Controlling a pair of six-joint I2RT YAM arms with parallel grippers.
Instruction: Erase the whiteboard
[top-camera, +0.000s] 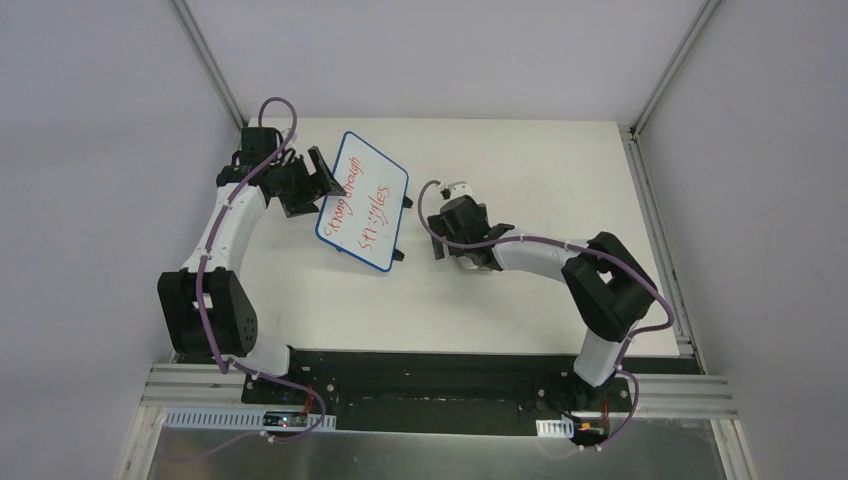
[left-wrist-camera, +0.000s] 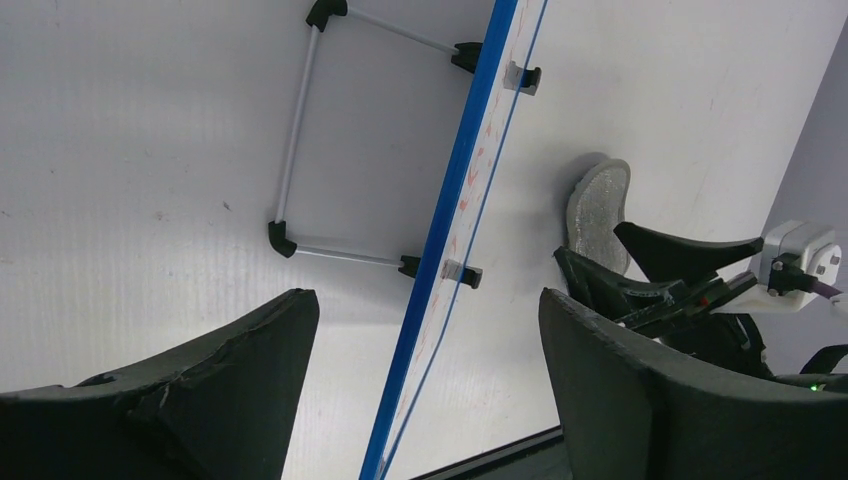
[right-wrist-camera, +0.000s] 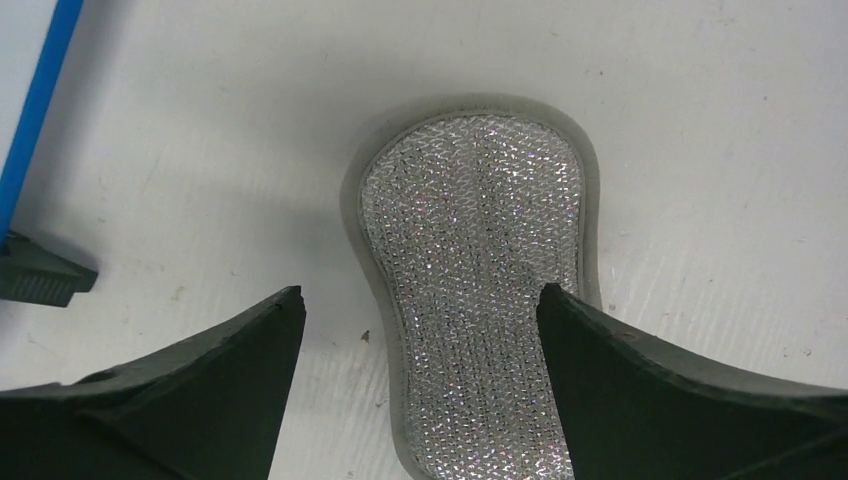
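The whiteboard (top-camera: 362, 200) has a blue rim and red handwriting. It stands tilted on black feet at the table's middle left. In the left wrist view I see its edge (left-wrist-camera: 455, 200) end-on, running between my left fingers. My left gripper (top-camera: 318, 188) is open at the board's left edge, not touching it (left-wrist-camera: 430, 330). A silvery mesh pad with a grey rim (right-wrist-camera: 475, 230) lies flat on the table right of the board (left-wrist-camera: 598, 205). My right gripper (top-camera: 465, 255) is open just above it (right-wrist-camera: 420, 330), one finger on each side.
A wire stand with black corner pieces (left-wrist-camera: 300, 150) props the board from behind. Part of the blue edge of the board (right-wrist-camera: 35, 100) and a black foot (right-wrist-camera: 40, 275) lie left of my right gripper. Walls enclose the white table (top-camera: 520, 160) on the left, back and right.
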